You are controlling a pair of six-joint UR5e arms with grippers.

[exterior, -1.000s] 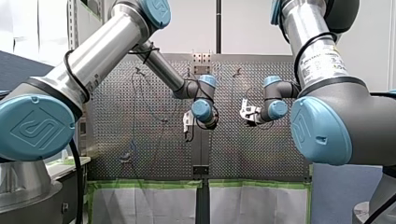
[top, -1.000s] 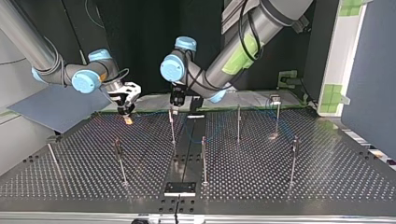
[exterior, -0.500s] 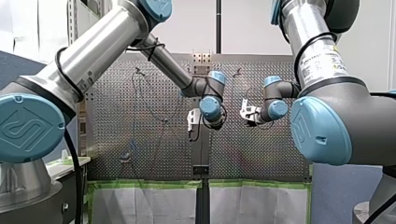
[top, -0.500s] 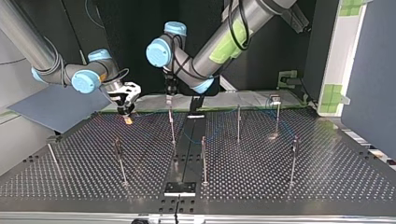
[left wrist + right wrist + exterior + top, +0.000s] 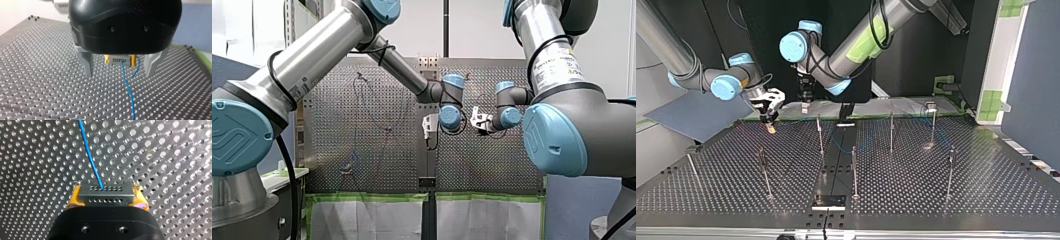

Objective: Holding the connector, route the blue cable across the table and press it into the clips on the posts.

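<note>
In the right wrist view my right gripper [image 5: 106, 196] is shut on the grey connector [image 5: 105, 192], with yellow pads [image 5: 73, 198] on either side of it. The blue cable [image 5: 91, 157] leaves the connector over the perforated table. In the top view my right gripper [image 5: 768, 119] hangs low over the table's far left part. My left gripper [image 5: 805, 104] hovers higher, just to its right. In the left wrist view my left gripper [image 5: 118, 75] is open, metal fingers [image 5: 86, 63] apart and empty. The connector [image 5: 120, 60] and cable [image 5: 128, 92] show ahead, between them.
Several thin posts stand on the table in the top view, among them one [image 5: 820, 135] near the grippers, one [image 5: 854, 170] at the middle and one [image 5: 891, 132] further right. A dark plate [image 5: 828, 201] lies at the near edge. The blue cable [image 5: 931, 112] starts at the far right.
My left arm has swung toward the top view's left and risen, closing on my right gripper. My right arm with the connector has stayed put.
</note>
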